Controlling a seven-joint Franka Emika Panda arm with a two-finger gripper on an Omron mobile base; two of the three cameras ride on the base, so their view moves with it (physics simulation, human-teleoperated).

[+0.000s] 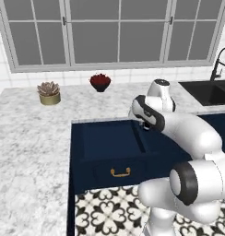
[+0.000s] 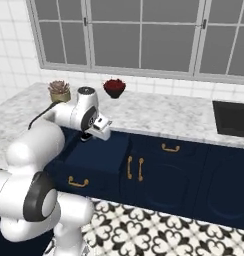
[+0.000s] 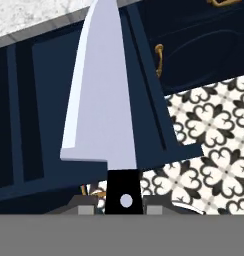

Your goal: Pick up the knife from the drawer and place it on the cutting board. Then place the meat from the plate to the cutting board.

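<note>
Left base view: the open drawer [image 1: 109, 147] fills the frame's centre, brass handle at its front; the gripper [image 1: 145, 124] hangs over its right part. A potted succulent [image 1: 49, 92] and red bowl [image 1: 100, 82] stand on the tabletop [image 1: 26, 138], upper left.

Right base view: the gripper [image 2: 94, 131] sits left of centre above the drawer [image 2: 96, 152].

Hand view: the knife [image 3: 101, 105] rises from the bottom centre, black handle clamped between the jaws, blade pointing to the top edge.

1. Legible text, labels, brands, numbers, signs: none found on any surface.
</note>
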